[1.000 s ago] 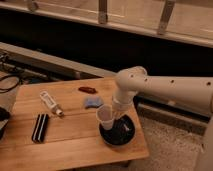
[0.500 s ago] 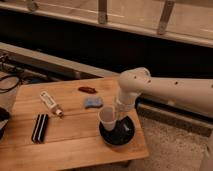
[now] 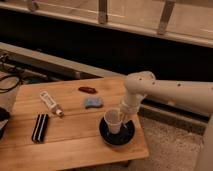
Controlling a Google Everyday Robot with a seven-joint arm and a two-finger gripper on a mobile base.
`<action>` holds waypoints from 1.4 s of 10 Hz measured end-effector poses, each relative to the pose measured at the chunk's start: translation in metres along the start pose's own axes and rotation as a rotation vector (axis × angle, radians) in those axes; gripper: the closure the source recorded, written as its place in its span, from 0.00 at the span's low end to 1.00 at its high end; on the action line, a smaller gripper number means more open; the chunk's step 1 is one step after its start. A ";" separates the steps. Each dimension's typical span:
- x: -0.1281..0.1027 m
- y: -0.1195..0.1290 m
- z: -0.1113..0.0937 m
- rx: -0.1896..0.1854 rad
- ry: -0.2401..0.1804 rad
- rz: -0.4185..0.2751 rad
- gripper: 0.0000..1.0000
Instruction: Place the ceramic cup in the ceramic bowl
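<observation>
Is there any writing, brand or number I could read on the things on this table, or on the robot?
None can be read.
White bottle: any label too blurred.
Ceramic cup, ceramic bowl: no markings visible.
Gripper, at the cup over the bowl: no lettering visible.

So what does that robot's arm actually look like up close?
The arm is smooth off-white, built of thick rounded tube-like segments with a bulbous joint where it bends down. A few small dark dots, like screws or holes, run along the casing. No loose cables show. The gripper at its lower end looks pale like the arm, just above the bowl.
</observation>
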 end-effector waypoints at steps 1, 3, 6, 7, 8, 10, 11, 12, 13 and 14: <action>-0.002 -0.017 0.007 0.001 0.012 0.044 0.21; -0.003 -0.026 0.014 -0.007 0.013 0.085 0.26; -0.003 -0.002 -0.004 -0.005 0.005 0.035 0.56; -0.003 0.001 -0.007 -0.007 0.007 0.033 0.65; -0.002 -0.002 -0.006 -0.007 0.006 0.039 0.72; -0.004 -0.009 -0.010 -0.012 -0.011 0.035 0.72; -0.004 -0.003 -0.015 -0.015 -0.019 0.025 0.66; -0.003 0.006 -0.025 -0.013 -0.024 0.009 0.56; -0.002 0.012 -0.034 -0.013 -0.023 0.004 0.44; -0.001 0.012 -0.036 -0.012 -0.021 0.005 0.40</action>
